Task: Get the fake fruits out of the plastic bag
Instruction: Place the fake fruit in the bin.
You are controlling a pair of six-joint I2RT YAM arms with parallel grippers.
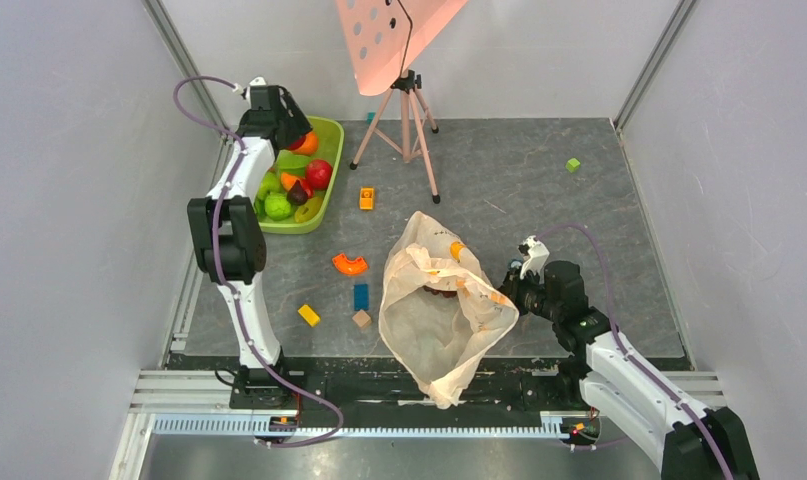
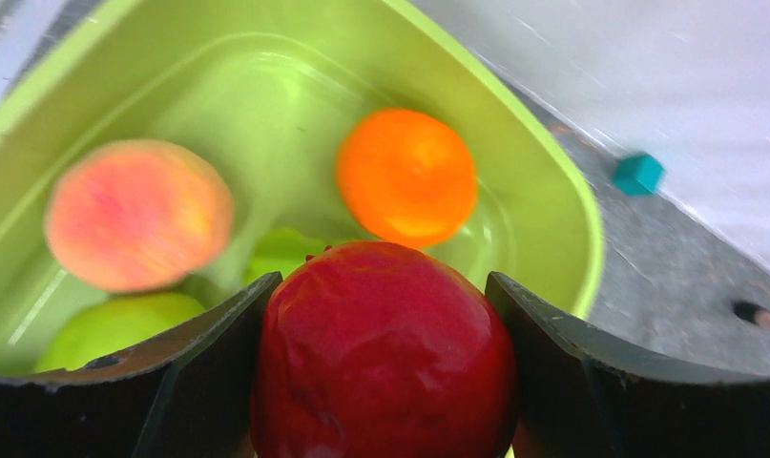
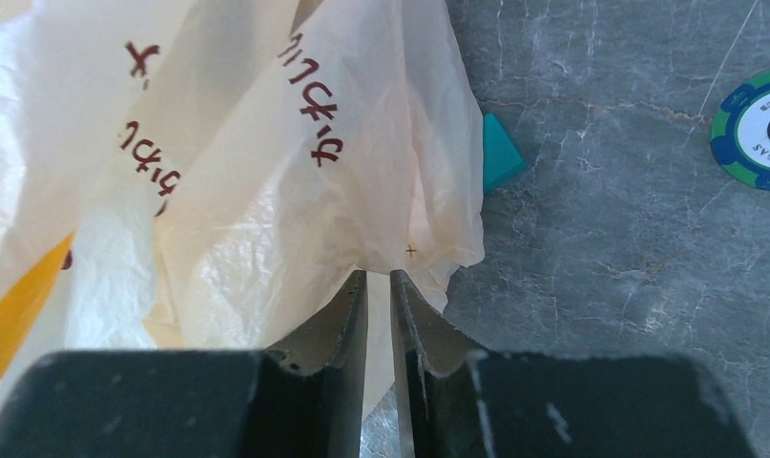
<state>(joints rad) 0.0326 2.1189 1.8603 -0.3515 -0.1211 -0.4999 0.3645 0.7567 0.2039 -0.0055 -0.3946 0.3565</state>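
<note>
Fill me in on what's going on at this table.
The left tool holds a red apple over the green tub, where a peach, an orange and green fruit already lie. The right tool is close to an edge of the bag, which lies mid-table with its mouth open. A dark thing shows inside, so the bag seems not yet empty.
</note>
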